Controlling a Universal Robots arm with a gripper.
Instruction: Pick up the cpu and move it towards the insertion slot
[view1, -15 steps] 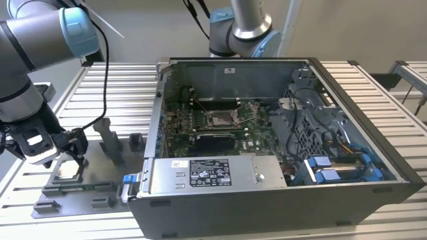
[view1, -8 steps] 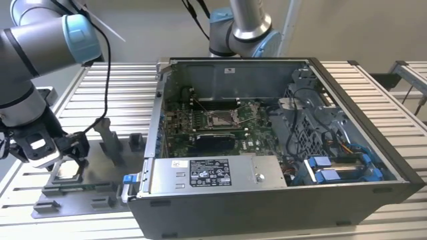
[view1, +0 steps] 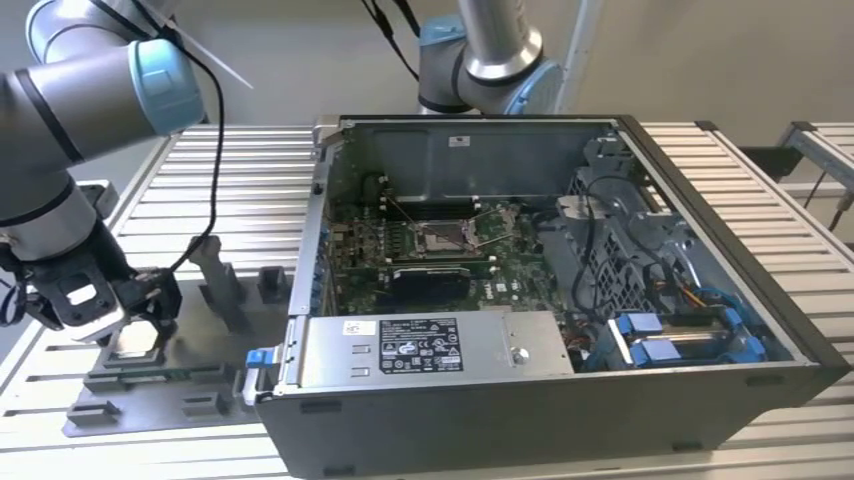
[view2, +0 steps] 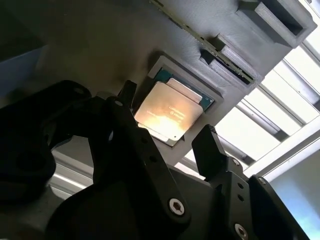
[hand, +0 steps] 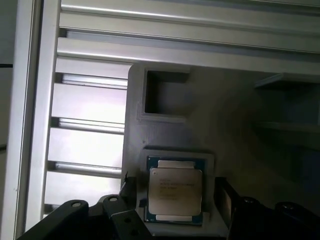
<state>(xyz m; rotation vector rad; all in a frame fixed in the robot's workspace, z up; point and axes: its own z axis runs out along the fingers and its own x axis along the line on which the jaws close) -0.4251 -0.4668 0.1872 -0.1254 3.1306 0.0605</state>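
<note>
The cpu (view1: 134, 342), a flat square chip with a silvery top, lies in a recess of the gray fixture plate (view1: 200, 385) at the exterior view's left. In both wrist views the cpu (view2: 170, 112) (hand: 175, 192) sits flat in its pocket. My gripper (view1: 124, 320) hangs just above it, open. In both wrist views the gripper (view2: 167, 122) (hand: 175, 197) has one dark finger (view2: 209, 145) on each side of the chip, with gaps to its edges. The insertion slot (view1: 441, 236), a shiny framed socket, sits on the motherboard inside the open computer case.
The computer case (view1: 707, 180) has tall walls around the motherboard, a power supply (view1: 427, 345) at its front and cables at the exterior view's right. Gray fixture blocks (view1: 220, 275) stand on the plate. An empty square pocket (hand: 165, 92) lies beside the chip. The table (view1: 240, 190) is slatted aluminium.
</note>
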